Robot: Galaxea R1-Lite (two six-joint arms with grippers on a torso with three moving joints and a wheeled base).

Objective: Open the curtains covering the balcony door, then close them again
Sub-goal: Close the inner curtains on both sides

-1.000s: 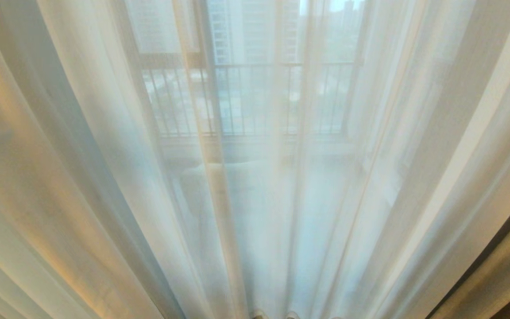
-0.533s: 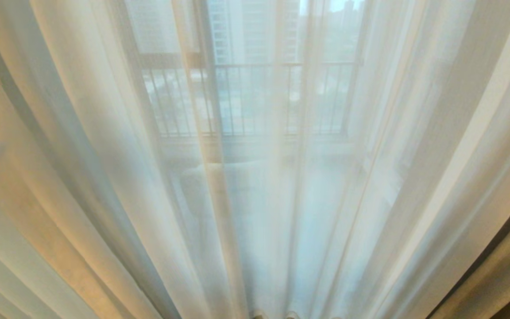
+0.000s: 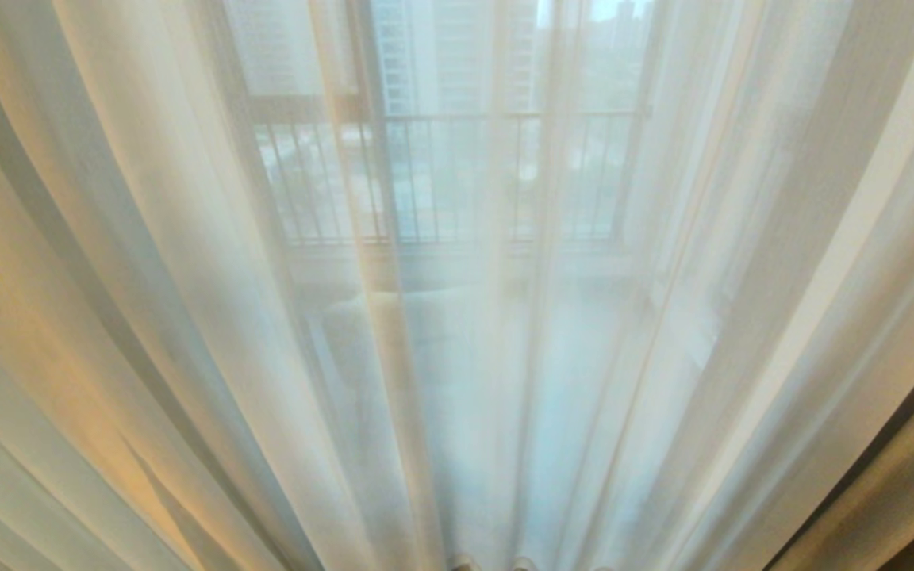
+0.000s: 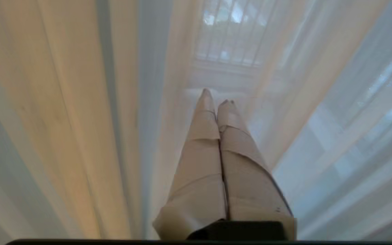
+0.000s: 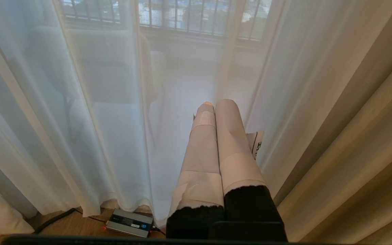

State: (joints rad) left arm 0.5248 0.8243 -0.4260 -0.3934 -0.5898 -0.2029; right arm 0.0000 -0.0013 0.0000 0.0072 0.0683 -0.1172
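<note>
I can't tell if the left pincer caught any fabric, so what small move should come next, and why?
Probably a short sideways tug with the left pincer. Its taped fingers are pressed together among the thin white see-through sheer curtains, but no fold shows between them. If the folds follow, the grip holds; otherwise reopen and regrasp. The right pincer hangs idle, shut.

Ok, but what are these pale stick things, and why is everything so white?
They belong to a robot with two arms. The wide picture comes from its head camera; the others from wrist cameras. The sticks are the left fingers and right fingers, wrapped in tape, both pressed shut. The white is thin see-through curtains; a thicker cream curtain hangs beside them. Behind is a railing. A small box lies on the floor. Whether cloth is pinched, I cannot tell.
</note>
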